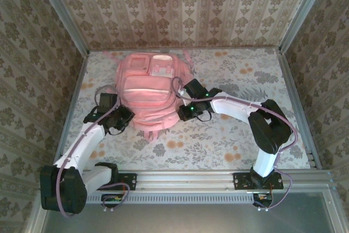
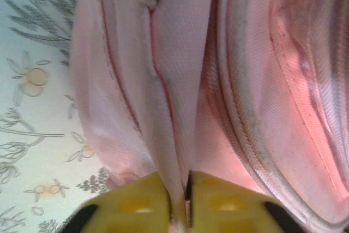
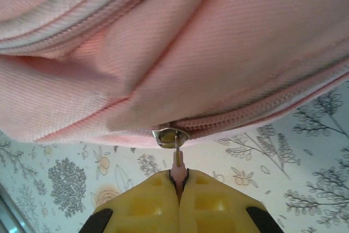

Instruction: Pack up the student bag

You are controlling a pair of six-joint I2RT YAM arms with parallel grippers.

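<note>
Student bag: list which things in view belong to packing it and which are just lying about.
In the job: student bag, zipper pull pinched by right gripper, left gripper pinching bag fabric.
Just there: floral table, patterned walls, metal rail.

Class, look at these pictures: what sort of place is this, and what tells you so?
Probably a robot test booth: wallpapered panels in metal framing box in a floral table, with two arms bolted to its near rail.
</note>
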